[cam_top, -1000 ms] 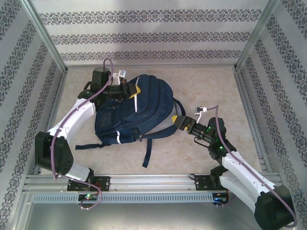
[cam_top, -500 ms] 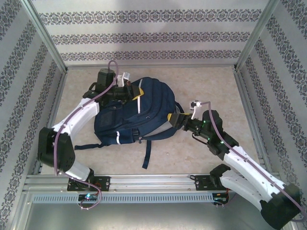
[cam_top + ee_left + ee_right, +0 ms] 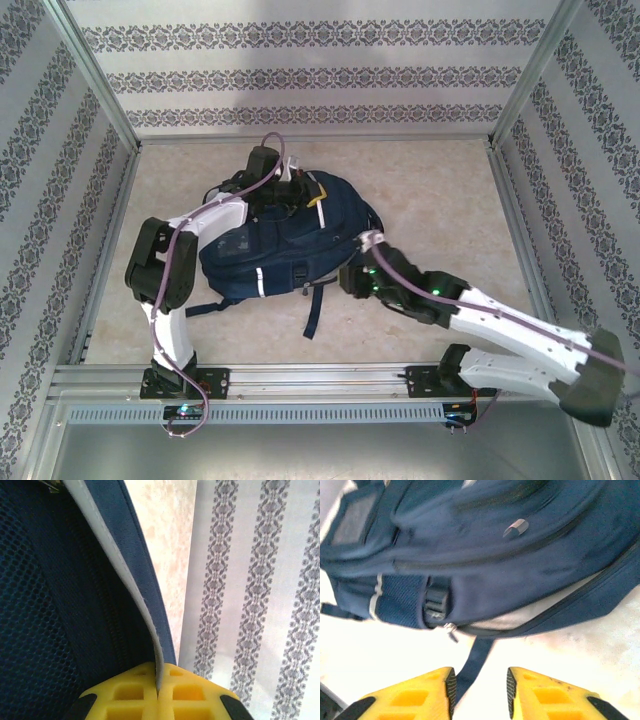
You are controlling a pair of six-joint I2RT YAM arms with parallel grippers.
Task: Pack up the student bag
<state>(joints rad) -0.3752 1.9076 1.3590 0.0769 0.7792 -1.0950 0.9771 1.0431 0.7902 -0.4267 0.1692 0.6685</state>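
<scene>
At the near edge of the surface (image 3: pixel 440 190), a metal rail (image 3: pixel 300 380) carries the bases of both arms. The right arm reaches from there toward the near right side of the student bag (image 3: pixel 285 240). The right end effector (image 3: pixel 480 685) is released: in the right wrist view its yellow fingers (image 3: pixel 415 697) stand apart with a clear gap between them and clamp nothing. A dark strap (image 3: pixel 472 665) runs from the bag's lower edge down toward that gap and lies on the pale surface under the fingers. Whether it touches either finger cannot be told.

Just beyond the fingers are a small zip pull (image 3: pixel 451 631), a mesh side pocket (image 3: pixel 400 600) and, higher on the navy fabric, a light grey patch (image 3: pixel 515 528).

The bag lies flat about mid-surface, left of centre, with its straps trailing toward the near side. The left arm bends around its left flank.

At the far upper edge of the bag, the left end effector (image 3: pixel 159 672) is clenched on the bag itself. In the left wrist view its two yellow fingers press together with a white-edged fold (image 3: pixel 125 570) of the navy fabric caught in the seam between them. Dark mesh lining lies to the left of that fold.

Beyond the bag are bare surface and the patterned striped walls (image 3: pixel 300 80) of the enclosure.
</scene>
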